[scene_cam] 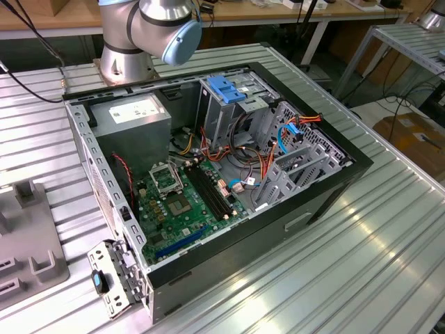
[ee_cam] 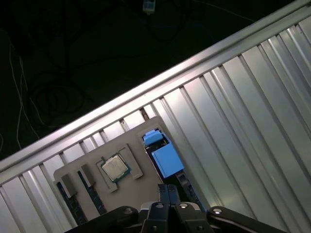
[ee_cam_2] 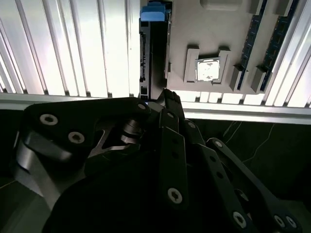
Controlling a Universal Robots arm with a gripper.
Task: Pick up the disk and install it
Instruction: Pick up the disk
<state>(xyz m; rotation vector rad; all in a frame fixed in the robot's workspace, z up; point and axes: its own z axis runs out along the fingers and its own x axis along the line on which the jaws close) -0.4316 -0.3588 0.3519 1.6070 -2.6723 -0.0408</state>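
Hand point(ee_cam: 167, 190) with fingers drawn together, gripping nothing, poised at the near end of the disk point(ee_cam: 164, 156). The disk stands on edge in the grey fixture point(ee_cam: 73, 170) on the tabletop point(ee_cam: 243, 107), long axis running straight ahead of the fingertips.

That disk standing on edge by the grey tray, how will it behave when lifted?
The disk looks like rigid dark metal, so probably stiff and heavy for its size. Standing on its narrow edge, it may tip if nudged sideways.

I see the disk point(ee_cam_2: 154, 53) standing on edge in 1 slot of the grey holder point(ee_cam_2: 204, 24), dark body, blue rail along its top.
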